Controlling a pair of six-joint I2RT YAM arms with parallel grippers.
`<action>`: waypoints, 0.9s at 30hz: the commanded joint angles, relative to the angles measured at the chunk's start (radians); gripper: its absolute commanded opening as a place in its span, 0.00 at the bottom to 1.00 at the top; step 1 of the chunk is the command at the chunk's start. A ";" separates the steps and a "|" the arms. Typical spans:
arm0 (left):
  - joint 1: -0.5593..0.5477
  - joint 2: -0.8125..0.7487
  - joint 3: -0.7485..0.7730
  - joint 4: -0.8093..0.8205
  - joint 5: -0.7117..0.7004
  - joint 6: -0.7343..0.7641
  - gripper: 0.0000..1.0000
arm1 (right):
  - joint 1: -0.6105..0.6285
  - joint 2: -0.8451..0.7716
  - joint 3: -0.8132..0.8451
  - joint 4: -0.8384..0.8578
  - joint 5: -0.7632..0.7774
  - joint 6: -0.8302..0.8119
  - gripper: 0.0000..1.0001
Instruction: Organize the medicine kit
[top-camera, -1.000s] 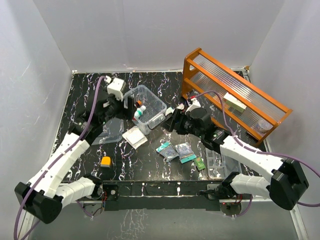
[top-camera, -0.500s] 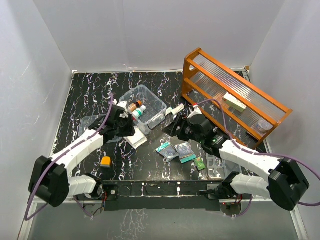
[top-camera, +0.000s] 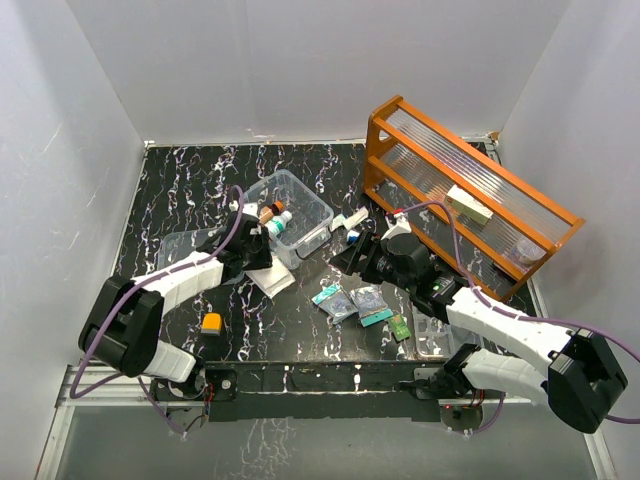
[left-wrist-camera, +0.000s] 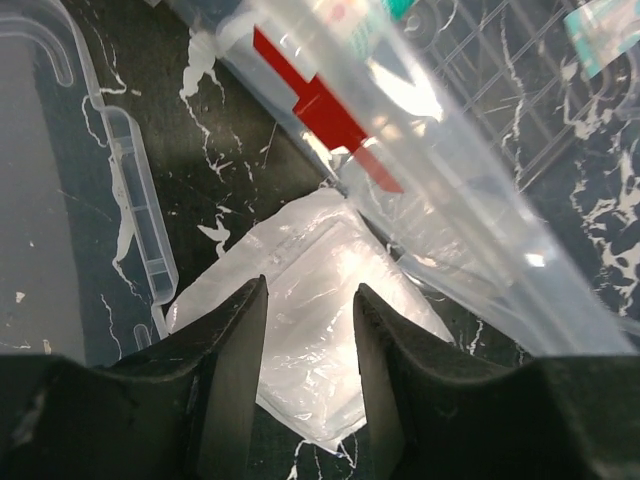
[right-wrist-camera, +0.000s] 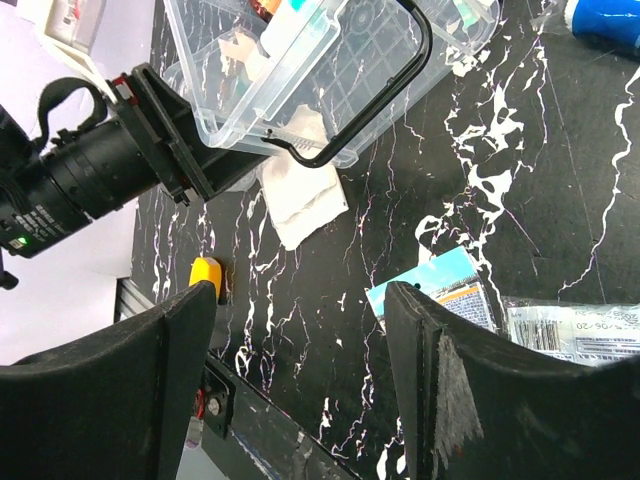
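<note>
Medicine kit (top-camera: 309, 193) sits open-topped, back-left of centre on worktop (top-camera: 180, 190). Left end effector (left-wrist-camera: 310, 292) half-spread astride white pouch (left-wrist-camera: 300, 255) beside kit's corner, not pinching yet. Right end effector (right-wrist-camera: 300, 300) spread wide, empty. Imo: go lower, nip pouch's edge, keep clear of kit wall.

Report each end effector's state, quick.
Left end effector: open, jaws narrow, over the flat white plastic pouch; nothing gripped.
Right end effector: open wide, empty.
</note>
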 joint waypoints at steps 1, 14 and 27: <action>0.006 -0.013 -0.046 0.070 -0.009 0.017 0.40 | 0.004 -0.013 0.021 0.040 0.018 -0.031 0.66; 0.004 -0.021 -0.052 -0.097 0.240 -0.090 0.38 | 0.002 -0.001 0.017 0.041 0.025 -0.031 0.67; 0.004 -0.116 0.008 -0.245 0.224 -0.069 0.57 | 0.009 0.085 0.007 0.099 -0.051 -0.002 0.63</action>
